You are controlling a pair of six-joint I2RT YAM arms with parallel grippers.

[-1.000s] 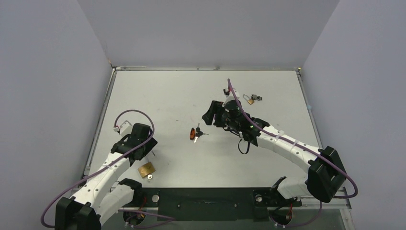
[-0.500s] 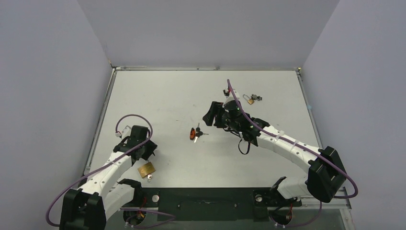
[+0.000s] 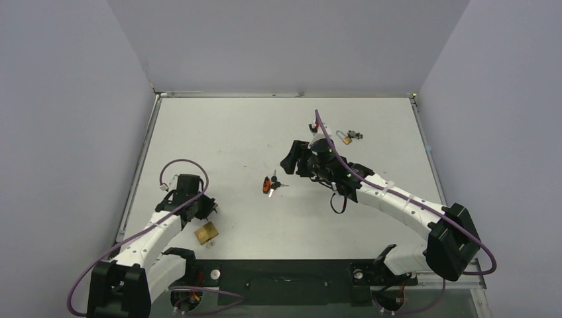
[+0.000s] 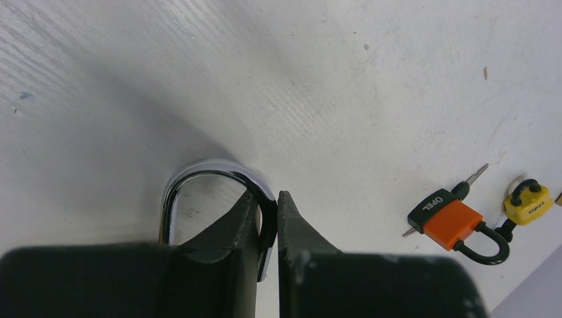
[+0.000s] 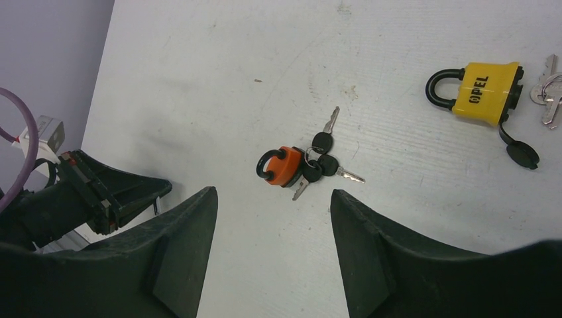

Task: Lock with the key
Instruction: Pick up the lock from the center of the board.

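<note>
We see left pincer seemingly nipping chrome shackle of rectangular brass padlock | right pincer spread wide above rounded orange padlock

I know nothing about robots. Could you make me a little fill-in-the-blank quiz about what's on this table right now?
The left gripper is shut on the silver ___ of the brass padlock.
The right gripper hangs ___ above the table, holding nothing.
Black-headed ___ lie against the orange padlock.
Missing words: shackle; open; keys.
</note>
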